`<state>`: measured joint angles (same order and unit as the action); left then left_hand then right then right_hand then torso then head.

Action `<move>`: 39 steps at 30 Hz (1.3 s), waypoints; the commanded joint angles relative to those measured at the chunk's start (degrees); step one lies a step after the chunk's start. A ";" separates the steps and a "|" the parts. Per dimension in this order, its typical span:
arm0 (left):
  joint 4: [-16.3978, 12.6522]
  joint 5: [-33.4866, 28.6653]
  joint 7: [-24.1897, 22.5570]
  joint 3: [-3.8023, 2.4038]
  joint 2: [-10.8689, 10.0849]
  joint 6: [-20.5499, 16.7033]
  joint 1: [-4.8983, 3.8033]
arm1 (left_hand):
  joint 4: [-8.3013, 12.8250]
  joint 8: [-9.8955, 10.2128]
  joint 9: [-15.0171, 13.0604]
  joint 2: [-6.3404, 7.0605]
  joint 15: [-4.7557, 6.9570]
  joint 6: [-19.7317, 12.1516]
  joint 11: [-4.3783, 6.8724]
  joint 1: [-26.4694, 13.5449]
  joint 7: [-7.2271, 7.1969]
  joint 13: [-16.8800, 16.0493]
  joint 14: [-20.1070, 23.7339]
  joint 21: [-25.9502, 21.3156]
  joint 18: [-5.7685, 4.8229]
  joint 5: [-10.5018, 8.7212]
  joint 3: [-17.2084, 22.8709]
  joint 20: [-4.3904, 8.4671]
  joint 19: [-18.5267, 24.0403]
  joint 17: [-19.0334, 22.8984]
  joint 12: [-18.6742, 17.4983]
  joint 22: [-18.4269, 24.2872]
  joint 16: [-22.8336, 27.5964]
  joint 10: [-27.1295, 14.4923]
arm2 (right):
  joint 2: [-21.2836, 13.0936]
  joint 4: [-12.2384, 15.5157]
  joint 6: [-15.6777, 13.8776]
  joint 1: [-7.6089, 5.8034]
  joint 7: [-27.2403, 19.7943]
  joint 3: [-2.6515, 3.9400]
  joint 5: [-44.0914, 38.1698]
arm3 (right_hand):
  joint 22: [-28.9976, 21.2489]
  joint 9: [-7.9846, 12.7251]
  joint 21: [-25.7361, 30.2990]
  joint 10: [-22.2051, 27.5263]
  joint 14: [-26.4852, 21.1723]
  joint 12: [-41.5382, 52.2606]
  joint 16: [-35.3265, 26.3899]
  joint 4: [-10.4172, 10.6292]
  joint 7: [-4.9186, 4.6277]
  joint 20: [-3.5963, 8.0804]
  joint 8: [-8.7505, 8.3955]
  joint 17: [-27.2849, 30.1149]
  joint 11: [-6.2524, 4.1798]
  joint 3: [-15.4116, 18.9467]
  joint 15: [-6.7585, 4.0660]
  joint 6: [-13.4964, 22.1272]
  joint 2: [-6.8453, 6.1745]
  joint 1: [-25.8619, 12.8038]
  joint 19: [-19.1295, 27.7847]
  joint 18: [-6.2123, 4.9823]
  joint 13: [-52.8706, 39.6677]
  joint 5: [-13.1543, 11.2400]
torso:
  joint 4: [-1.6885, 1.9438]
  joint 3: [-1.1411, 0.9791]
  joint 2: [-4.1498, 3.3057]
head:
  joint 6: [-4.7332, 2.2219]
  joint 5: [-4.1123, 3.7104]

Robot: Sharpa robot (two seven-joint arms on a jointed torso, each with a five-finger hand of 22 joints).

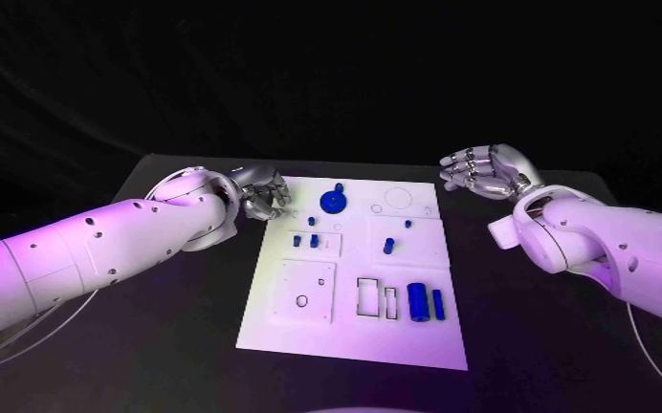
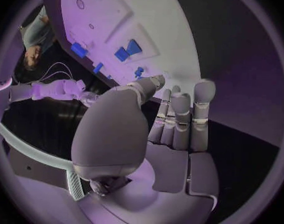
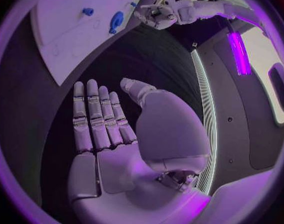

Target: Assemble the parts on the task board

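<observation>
- The left hand (image 1: pixel 258 191) hovers at the task board's (image 1: pixel 311 332) far-left corner, fingers apart and holding nothing; the left wrist view shows its palm (image 2: pixel 170 149) bare, with the fingers reaching toward the board.
- The right hand (image 1: pixel 486 170) sits off the board's far right corner, over the black table (image 1: pixel 538 336), palm turned down and toward the robot, fingers loosely spread and empty; the right wrist view confirms an empty palm (image 3: pixel 111 134).
- The nearest part to the left hand is a small blue peg near the round blue disc (image 1: pixel 333 202), just inboard of its fingertips. Two small blue pegs (image 1: pixel 313 239) lie a little further toward the robot, also on the left hand's side.
- A small blue piece (image 1: pixel 390 243) lies mid-board, between the two hands. The larger blue cylinders (image 1: pixel 417 302) lie well back from both hands, toward the robot.
- Risk: a reach for the disc could sweep the fingers across the board edge and nudge the whole board, shifting every loose part.
- Risk: the small pegs lie close together; a wide grasp may knock one away while closing on the other.
- Risk: the cylinders look free to roll, though I cannot tell whether they rest in recesses; a glancing touch could send one off the board.
- Risk: both hands heading for the middle piece at once could collide.
</observation>
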<state>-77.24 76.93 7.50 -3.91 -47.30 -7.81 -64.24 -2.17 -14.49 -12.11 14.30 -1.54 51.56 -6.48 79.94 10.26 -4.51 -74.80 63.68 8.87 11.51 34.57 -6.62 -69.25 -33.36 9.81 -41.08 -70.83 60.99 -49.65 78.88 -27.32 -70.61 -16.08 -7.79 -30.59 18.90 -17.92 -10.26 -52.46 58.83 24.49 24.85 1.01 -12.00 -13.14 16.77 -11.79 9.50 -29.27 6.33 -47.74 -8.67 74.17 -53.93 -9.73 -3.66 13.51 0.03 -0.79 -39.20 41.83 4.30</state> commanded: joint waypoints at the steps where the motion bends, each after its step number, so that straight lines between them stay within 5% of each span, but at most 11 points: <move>1: -1.04 -14.24 -6.34 -0.15 -1.24 -4.59 -0.14 | 0.17 -0.86 -0.27 -0.35 0.14 2.04 0.02 0.96 -0.12 -0.30 2.10 -2.25 0.92 0.18 0.89 0.10 2.21 4.13 0.87 3.44 2.05 1.41 | 0.11 0.17 6.34 0.03 4.30 0.00 -11.25 | 1.34 0.04 -2.66 -2.47 5.01 -0.30 2.07 -0.76 -0.29 1.71 0.51 -1.16 -0.89 -0.57 -1.54 -1.44 -0.05 0.72 -3.51 -0.84 0.02 -0.51 | 0.06 0.00 -0.02 | -0.06 -0.96; 2: -1.57 -20.44 -9.06 -0.18 -1.92 -6.20 -0.16 | 0.23 -1.18 -0.37 -0.60 0.25 2.69 0.28 0.97 -0.32 -0.54 4.08 -4.48 1.54 0.13 1.13 0.21 4.27 7.73 1.44 6.88 3.91 2.33 | 0.16 0.34 7.64 0.03 5.60 0.00 -15.06 | 3.24 0.01 -5.97 -4.95 10.43 -0.48 4.64 -1.77 0.65 3.46 0.91 -2.64 -1.92 -0.45 -3.23 -2.98 0.16 1.43 -7.23 -0.87 -0.05 -0.80 | 0.04 -0.01 -0.01 | -0.08 -1.49; 4: -2.32 -28.66 -12.34 -0.20 -2.70 -7.99 -0.17 | 0.30 -1.33 -0.40 -1.09 0.60 2.99 0.83 0.91 -0.61 -1.15 4.74 -5.64 1.81 0.03 1.07 0.48 5.33 8.20 2.86 8.38 4.46 4.23 | 0.25 0.66 9.22 0.03 7.37 0.01 -20.22 | 7.23 0.18 -11.88 -8.83 17.34 -1.57 8.10 -3.13 2.03 6.09 1.10 -5.19 -3.67 0.18 -5.31 -5.27 0.44 1.83 -11.58 -0.75 -0.10 -0.74 | 0.00 -0.05 -0.03 | -0.11 -2.10; 7: -4.16 -46.40 -18.81 -0.20 -4.32 -10.49 -0.17 | -1.09 -1.31 -0.46 -0.92 0.77 2.90 1.31 -1.93 -0.99 -2.11 6.01 -7.26 1.75 0.22 -0.74 0.67 6.35 8.97 4.74 9.39 5.63 4.68 | 0.54 1.59 12.19 0.03 11.59 0.02 -31.86 | 13.32 0.80 -19.15 -12.66 21.00 -5.06 12.78 -4.66 2.92 7.65 0.03 -9.88 -4.81 0.00 -6.91 -7.24 0.24 1.11 -11.87 -0.05 -0.16 -0.41 | -0.11 -0.03 -0.14 | -0.23 -3.21; 13: -7.31 -65.80 -27.33 -0.15 -6.60 -10.47 -0.02 | -2.93 -2.10 -1.05 -0.66 1.21 3.85 2.14 -5.24 -1.77 -4.41 8.36 -10.77 1.76 0.68 -3.58 0.76 7.75 9.75 9.15 11.45 6.87 6.23 | 1.37 2.86 14.66 0.02 18.27 0.05 -49.03 | 19.11 1.17 -25.76 -15.33 23.75 -8.53 21.39 -5.37 3.45 8.13 -1.35 -17.09 -5.31 -0.94 -7.06 -8.36 -0.07 -0.63 -11.60 -0.53 -0.80 -1.08 | 0.03 0.13 -0.23 | -0.17 -4.67; 17: -9.43 -72.52 -30.71 -0.12 -7.56 -8.73 0.16 | -2.53 -3.03 -1.68 -1.30 1.97 5.32 3.22 -4.78 -2.64 -5.52 8.24 -11.42 1.81 0.58 -3.84 1.28 7.26 9.73 11.27 11.93 6.63 8.84 | 2.27 3.26 13.92 0.02 22.18 0.05 -56.24 | 23.21 1.66 -30.29 -12.64 25.62 -12.11 33.09 -4.32 2.25 7.44 -3.20 -30.43 -4.28 -1.79 -6.12 -6.56 -0.66 -2.51 -13.14 -0.01 -0.19 -3.47 | 0.15 0.15 -0.15 | 0.04 -4.96; 23: -11.80 -76.09 -32.39 -0.10 -8.03 -7.21 0.48 | -2.46 -2.66 -1.79 -1.12 1.97 5.15 2.99 -4.87 -2.37 -4.91 8.02 -11.83 1.71 0.45 -3.73 1.52 6.81 9.68 9.62 12.24 6.47 8.23 | 3.66 3.71 13.42 0.12 24.54 0.06 -60.57 | 34.60 1.51 -42.21 -13.30 26.51 -14.00 44.93 -3.82 2.16 6.95 -4.19 -44.04 -3.86 -3.02 -5.83 -6.89 -1.47 -2.98 -17.69 1.67 -0.38 -3.63 | 0.03 0.18 -0.17 | 0.14 -5.00; 39: -13.37 -76.79 -33.16 -0.10 -8.30 -7.31 0.71 | -2.19 -1.83 -1.88 -0.79 1.50 4.42 2.34 -4.97 -1.73 -4.08 8.22 -12.53 1.63 0.39 -3.72 1.26 6.40 9.63 7.21 12.72 6.41 7.56 | 6.35 3.89 13.30 0.96 25.38 0.05 -64.13 | 41.54 1.14 -49.26 -14.10 26.82 -14.82 50.57 -3.73 2.05 6.64 -4.77 -50.58 -3.90 -4.07 -5.60 -7.11 -1.64 -2.47 -19.93 2.72 -0.69 -3.32 | 0.11 0.14 -0.10 | 0.61 -5.01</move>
<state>-90.40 1.29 -24.22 -3.97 -55.59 -15.96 -63.53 -4.74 -16.72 -13.90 13.46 0.21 56.11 -4.00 75.19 8.30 -8.69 -66.55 51.48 9.78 11.99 30.90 -5.42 -62.35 -23.66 17.29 -28.45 -64.23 68.90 -43.42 82.71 -15.02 -69.74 8.40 -7.74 -92.23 60.35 -16.73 -59.34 -66.23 83.95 9.84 75.28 -2.76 -9.92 -6.66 12.05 -62.28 5.66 -33.08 0.51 -54.55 -10.11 71.33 -73.48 -7.96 -4.31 10.16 0.16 -0.62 -39.33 42.35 -0.80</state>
